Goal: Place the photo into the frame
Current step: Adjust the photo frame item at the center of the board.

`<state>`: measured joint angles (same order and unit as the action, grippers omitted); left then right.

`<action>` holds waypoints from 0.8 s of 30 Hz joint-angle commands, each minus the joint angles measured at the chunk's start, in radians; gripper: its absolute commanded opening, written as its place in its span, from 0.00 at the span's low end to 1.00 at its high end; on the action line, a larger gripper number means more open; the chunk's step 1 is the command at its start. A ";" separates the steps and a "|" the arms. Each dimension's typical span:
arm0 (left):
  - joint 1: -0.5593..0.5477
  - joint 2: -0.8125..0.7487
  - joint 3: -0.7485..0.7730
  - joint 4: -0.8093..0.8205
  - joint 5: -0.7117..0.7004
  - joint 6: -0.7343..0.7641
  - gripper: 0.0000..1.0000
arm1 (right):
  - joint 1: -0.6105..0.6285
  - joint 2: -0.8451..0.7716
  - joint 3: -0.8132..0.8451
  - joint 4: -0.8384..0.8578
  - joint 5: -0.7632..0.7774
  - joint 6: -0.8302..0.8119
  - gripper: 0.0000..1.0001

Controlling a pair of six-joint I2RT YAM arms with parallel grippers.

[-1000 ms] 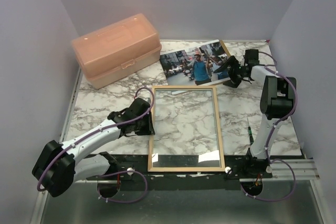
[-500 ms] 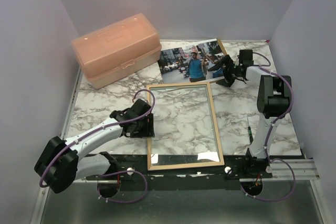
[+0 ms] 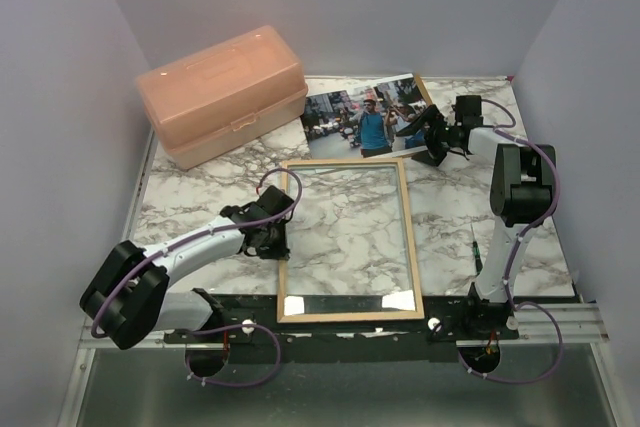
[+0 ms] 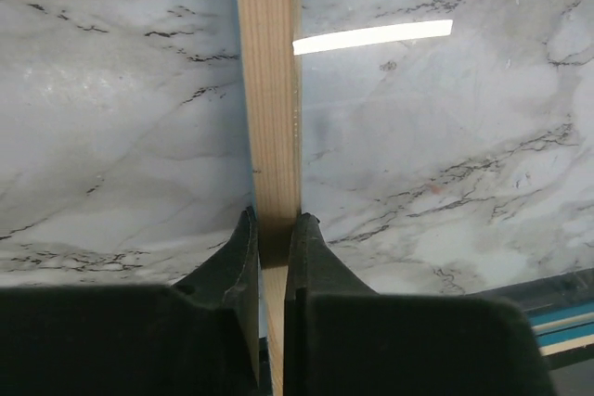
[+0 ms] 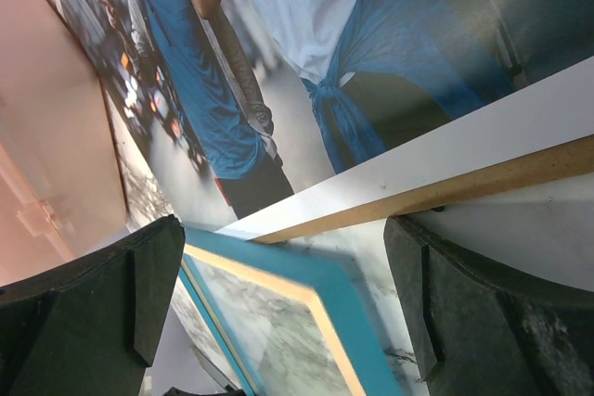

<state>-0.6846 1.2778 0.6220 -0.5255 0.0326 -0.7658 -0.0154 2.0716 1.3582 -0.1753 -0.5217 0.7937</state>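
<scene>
Now left gripper [image 4: 272,229] is clamped on the frame [image 3: 410,237]. The wrist view shows one finger on each side of the left wooden rail, touching it with no gap. Half a second ago those jaws stand apart beside that rail, so the grip is fresh. Over the last second the frame's far end also swings a little to the left, while its near rail stays at the table [image 3: 480,207] edge.

Right gripper [image 5: 283,238] is wide open and holds nothing. Its fingers hang on either side of the right near edge of the photo [image 3: 360,122]. Compared with a second ago, the photo and this gripper sit slightly further left.

Judgement: the frame is now secured and can be steadied or repositioned. The photo is not yet picked up, so insertion has not begun.

Photo position: far side of the table, face up on a brown backing board [image 5: 483,183], just right of the peach box [image 3: 222,92]. Its near edge lies just beyond the frame's far rail.

Orientation: the photo's long axis runs left to right, with the right end tilted slightly away. The figures' heads point toward the far wall. The frame's long axis runs near to far, wood face up. The two are crossed, so one likely needs about a quarter turn before they mate.
</scene>
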 commanded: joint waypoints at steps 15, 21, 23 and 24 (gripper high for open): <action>0.000 -0.114 -0.017 -0.044 0.101 -0.051 0.00 | 0.065 0.040 -0.042 -0.003 0.027 -0.003 0.99; 0.000 -0.029 0.004 -0.055 0.055 -0.055 0.00 | 0.062 -0.039 -0.029 -0.092 0.131 -0.048 1.00; 0.000 -0.005 0.017 -0.054 0.044 -0.052 0.00 | 0.050 -0.070 -0.021 -0.137 0.202 -0.066 1.00; 0.000 0.008 0.024 -0.053 0.039 -0.047 0.00 | 0.039 -0.088 -0.021 -0.146 0.227 -0.075 1.00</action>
<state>-0.6838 1.2415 0.6125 -0.6033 0.0723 -0.7795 0.0399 2.0434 1.3468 -0.1879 -0.4671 0.7807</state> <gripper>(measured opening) 0.100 0.998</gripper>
